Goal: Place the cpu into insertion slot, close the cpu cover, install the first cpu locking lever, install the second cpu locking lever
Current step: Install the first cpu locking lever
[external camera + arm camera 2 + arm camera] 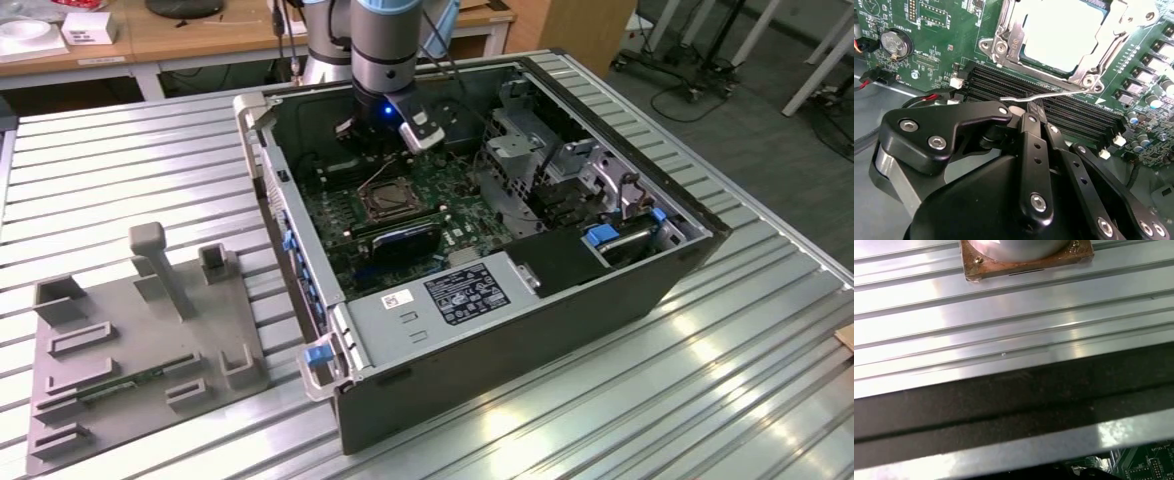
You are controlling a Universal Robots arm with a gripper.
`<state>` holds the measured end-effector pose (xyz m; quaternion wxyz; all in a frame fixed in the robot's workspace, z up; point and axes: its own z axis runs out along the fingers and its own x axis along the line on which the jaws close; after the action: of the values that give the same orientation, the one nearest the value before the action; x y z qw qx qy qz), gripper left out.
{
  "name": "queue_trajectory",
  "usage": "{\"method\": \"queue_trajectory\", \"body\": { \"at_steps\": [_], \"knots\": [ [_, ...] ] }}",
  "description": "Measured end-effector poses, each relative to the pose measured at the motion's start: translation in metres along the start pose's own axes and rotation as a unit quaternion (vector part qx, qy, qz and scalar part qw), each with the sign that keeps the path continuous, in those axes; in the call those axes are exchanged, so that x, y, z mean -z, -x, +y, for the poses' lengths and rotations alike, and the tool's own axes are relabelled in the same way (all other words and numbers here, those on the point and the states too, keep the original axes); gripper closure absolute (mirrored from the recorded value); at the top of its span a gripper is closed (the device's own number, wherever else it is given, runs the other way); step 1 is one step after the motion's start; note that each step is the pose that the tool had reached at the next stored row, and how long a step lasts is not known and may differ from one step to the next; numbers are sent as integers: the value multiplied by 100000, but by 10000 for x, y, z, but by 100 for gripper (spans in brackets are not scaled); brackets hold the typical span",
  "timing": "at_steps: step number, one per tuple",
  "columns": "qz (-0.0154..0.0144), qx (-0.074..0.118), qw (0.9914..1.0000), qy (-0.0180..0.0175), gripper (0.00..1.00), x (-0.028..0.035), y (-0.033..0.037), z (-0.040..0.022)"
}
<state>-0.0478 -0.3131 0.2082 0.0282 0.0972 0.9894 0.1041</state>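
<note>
In the second wrist view the pale cpu (1061,32) lies flat in the insertion slot (391,200), and the silvery cpu cover (1010,35) is down around it. A thin metal locking lever (1059,94) slants across just beside the socket's edge, raised off the board. My gripper (1038,107) has its black fingers (1030,135) drawn together, the tips right at the lever's hooked end; they do not clamp it. In the exterior view the gripper (379,150) hangs inside the open computer case (667,270), just behind the socket.
Black memory slots (1004,82) run under the lever, with a coin battery (894,42) off to one side. A drive cage (534,150) and grey power supply (454,295) crowd the case. A grey fixture board (134,340) lies on the ribbed table (1004,315) at the exterior view's left.
</note>
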Motion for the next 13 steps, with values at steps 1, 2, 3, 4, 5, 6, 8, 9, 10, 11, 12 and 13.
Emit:
{"method": "queue_trajectory", "body": {
  "at_steps": [1, 2, 3, 4, 5, 6, 8, 9, 10, 11, 12, 13],
  "knots": [
    [-1, -14, 100000, -5, 89, 10, 0, 2],
    [-3, -22, 100000, -5, 89, 20, 0, 5],
    [-5, -30, 100000, -6, 89, 28, 1, 7],
    [-7, -35, 100000, -5, 89, 37, 1, 9],
    [-8, -42, 100000, -6, 89, 46, 1, 11],
    [-11, -44, 100000, -3, 89, 55, 1, 13],
    [-18, -61, 100000, 7, 89, 60, 1, 18],
    [-22, -64, 100000, 10, 89, 60, -2, 22],
    [-28, -52, 100000, 0, 89, 60, -5, 24],
    [-42, -46, 100000, 5, 89, 60, -10, 25],
    [-69, -38, 100000, 13, 89, 59, -15, 24],
    [-102, -35, 100000, 26, 89, 56, -19, 23]
  ]
}}
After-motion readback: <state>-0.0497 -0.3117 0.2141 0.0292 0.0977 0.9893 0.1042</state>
